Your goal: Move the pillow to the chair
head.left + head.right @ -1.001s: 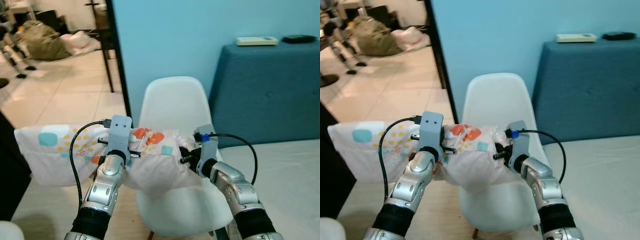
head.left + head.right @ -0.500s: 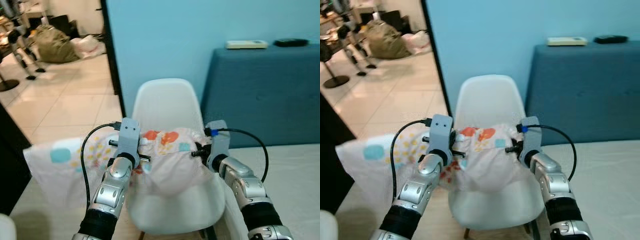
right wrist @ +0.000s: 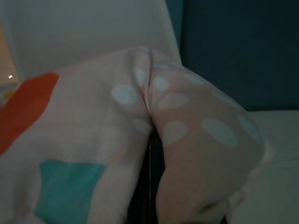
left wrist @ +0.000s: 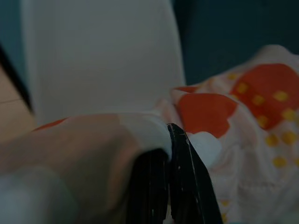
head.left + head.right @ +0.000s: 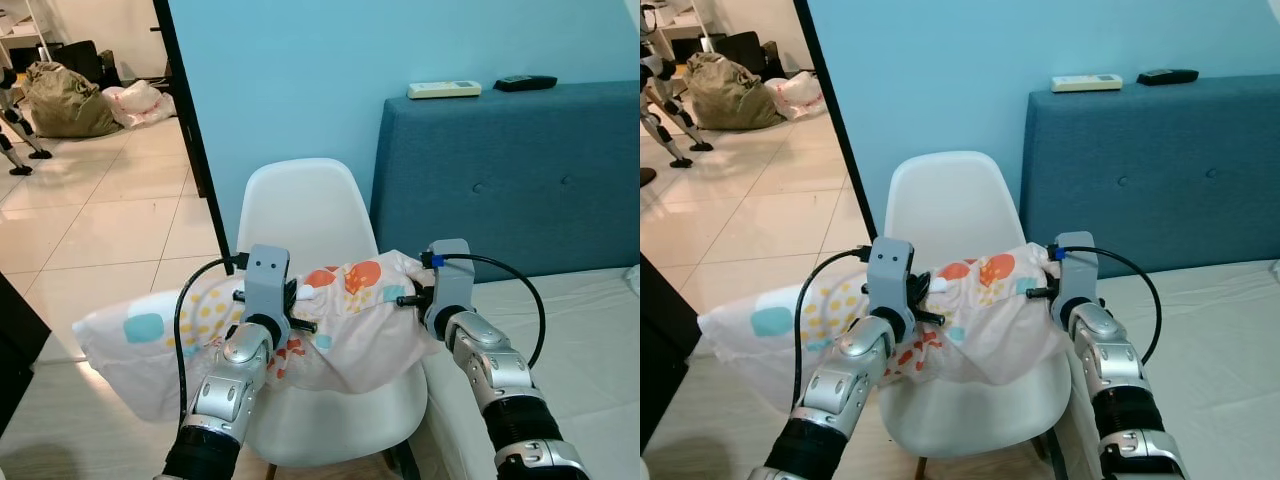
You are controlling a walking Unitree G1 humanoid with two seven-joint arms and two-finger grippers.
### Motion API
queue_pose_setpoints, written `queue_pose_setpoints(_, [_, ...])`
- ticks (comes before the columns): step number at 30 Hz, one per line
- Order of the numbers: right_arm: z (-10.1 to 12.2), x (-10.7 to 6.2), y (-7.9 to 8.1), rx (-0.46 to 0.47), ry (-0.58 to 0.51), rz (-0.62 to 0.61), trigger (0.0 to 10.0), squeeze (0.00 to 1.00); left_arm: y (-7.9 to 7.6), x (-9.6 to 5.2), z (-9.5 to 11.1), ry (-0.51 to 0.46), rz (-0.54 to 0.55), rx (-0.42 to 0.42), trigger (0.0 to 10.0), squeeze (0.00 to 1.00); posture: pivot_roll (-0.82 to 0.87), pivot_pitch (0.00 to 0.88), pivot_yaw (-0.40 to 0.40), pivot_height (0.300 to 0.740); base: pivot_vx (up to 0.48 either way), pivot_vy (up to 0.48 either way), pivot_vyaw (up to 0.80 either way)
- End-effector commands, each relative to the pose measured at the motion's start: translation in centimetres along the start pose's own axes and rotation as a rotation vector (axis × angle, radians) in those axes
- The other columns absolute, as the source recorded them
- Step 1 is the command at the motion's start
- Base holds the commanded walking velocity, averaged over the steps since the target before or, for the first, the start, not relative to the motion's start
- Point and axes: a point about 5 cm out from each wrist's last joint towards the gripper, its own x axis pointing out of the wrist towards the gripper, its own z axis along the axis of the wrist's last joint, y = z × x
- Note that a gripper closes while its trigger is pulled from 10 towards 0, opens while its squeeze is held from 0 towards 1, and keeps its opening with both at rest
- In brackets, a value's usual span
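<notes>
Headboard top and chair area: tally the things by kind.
Remote controls on the blue headboard: 2, one white, one black
White chair: 1
Patterned pillow: 1
End effectors: 2, left, right
Total: 6

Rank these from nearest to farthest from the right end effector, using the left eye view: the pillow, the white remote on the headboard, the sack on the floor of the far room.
1. Pillow: gripped by the right end effector, over the chair seat.
2. White remote: on the headboard top, beyond it.
3. Sack: far room floor, robot's far left.
</notes>
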Motion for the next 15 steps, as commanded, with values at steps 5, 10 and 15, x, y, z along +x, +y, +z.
queue_pose_setpoints(5, [0.6, 0.4, 0.5, 0.008, -0.039, -0.014, 10.0, 0.00, -2.4, 0.3, 1.6, -0.109, -0.168, -0.022, 10.0, 0.00, -0.06, 0.067, 0.020, 0.740, 0.000, 0.000, 0.00])
queue_pose_setpoints(10, [0.7, 0.5, 0.1, 0.005, -0.035, -0.061, 10.0, 0.00, -3.1, 0.4, 1.9, -0.124, -0.226, 0.003, 10.0, 0.00, -0.06, 0.077, 0.024, 0.731, 0.000, 0.000, 0.00])
queue_pose_setpoints(15, [0.7, 0.3, -0.3, 0.009, -0.045, -0.104, 10.0, 0.00, -3.5, 0.5, 2.1, -0.137, -0.257, 0.026, 10.0, 0.00, -0.07, 0.090, 0.029, 0.706, 0.000, 0.000, 0.00])
